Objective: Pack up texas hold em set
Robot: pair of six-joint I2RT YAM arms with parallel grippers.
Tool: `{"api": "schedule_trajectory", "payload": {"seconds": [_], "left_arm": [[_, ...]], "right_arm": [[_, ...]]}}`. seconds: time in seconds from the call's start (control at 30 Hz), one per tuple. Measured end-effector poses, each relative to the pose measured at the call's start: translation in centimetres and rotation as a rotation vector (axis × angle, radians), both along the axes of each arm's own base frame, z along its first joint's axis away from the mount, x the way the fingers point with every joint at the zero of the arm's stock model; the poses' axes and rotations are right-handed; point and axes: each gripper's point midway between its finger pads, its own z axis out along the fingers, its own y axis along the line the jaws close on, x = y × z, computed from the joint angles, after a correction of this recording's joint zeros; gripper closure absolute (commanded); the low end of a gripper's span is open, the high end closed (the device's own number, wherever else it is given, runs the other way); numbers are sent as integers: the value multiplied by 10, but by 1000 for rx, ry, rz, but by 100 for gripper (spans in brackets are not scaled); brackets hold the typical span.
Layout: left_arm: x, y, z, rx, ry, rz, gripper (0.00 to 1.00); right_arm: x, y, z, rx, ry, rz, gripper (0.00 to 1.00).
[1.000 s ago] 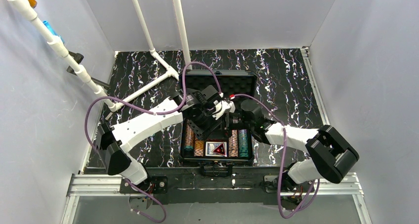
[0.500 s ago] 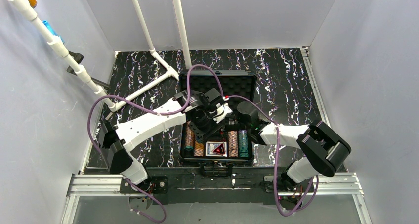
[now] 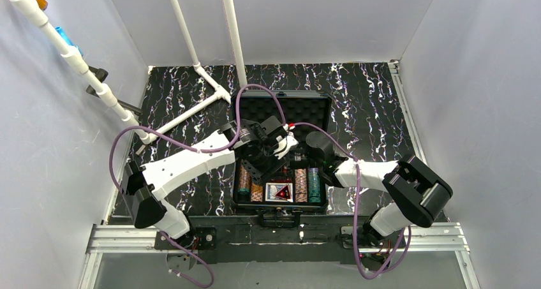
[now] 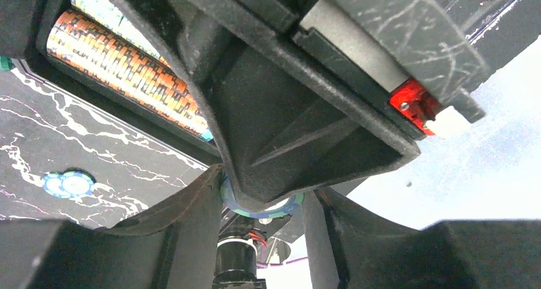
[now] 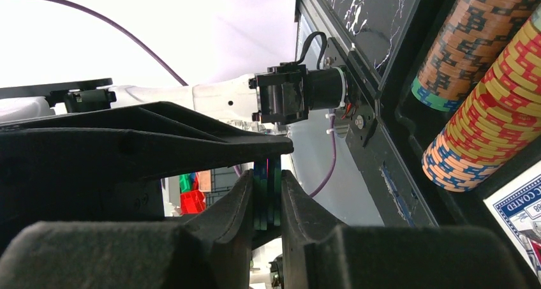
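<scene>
My right hand (image 5: 266, 188) is clamped on a few green chips (image 5: 267, 206) above the open case (image 3: 312, 107). My left hand (image 4: 261, 203) flanks them, and I cannot tell whether it grips. If one lets go too early, or we tug crosswise, they fall outside the case, like the stray chip (image 4: 67, 184) on the worktop (image 4: 127, 155).

Overhead and wrist close-ups sharing case (image 3: 306, 107)

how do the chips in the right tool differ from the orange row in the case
Colour: the held chips are green, the orange row orange with dark marks. Count: the held chips are a few, the orange row a long stack. Place: the held chips are pinched in the right tool, the orange row lies slotted in the case. Both are poker chips, edge-on.
</scene>
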Motion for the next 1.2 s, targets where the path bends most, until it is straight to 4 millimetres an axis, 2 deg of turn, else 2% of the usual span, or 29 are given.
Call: {"api": "schedule_trajectory", "payload": {"seconds": [0.13,0.23,0.3,0.43,0.57,0.7,0.83,0.9,0.97,1.07,1.2], "left_arm": [[3,1,0,-3,-25,16,30],[9,2,-2,-7,-59,34,15],[12,5,-3,-15,-78,52,10],[17,12,4,-61,-114,106,6],[24,27,33,-186,-188,212,5],[27,77,76,-358,-332,430,4],[17,136,96,-430,-466,708,2],[10,161,92,-412,-489,855,2],[6,179,77,-339,-476,995,2],[5,191,51,-188,-428,1126,2],[10,197,23,-36,-342,1238,2]], "right_arm": [[3,1,0,-1,-17,-10,99],[0,1,-1,-16,-31,-9,99],[-1,0,-3,-35,-46,-10,99],[2,4,-2,-57,-87,-7,99],[4,7,-6,-99,-175,14,99],[10,8,-19,-187,-337,35,99],[8,15,-28,-273,-570,102,99],[0,23,-30,-300,-686,159,99],[-10,34,-32,-321,-803,230,99],[-19,48,-41,-350,-934,324,99],[-23,51,-65,-422,-1048,431,99]]}}
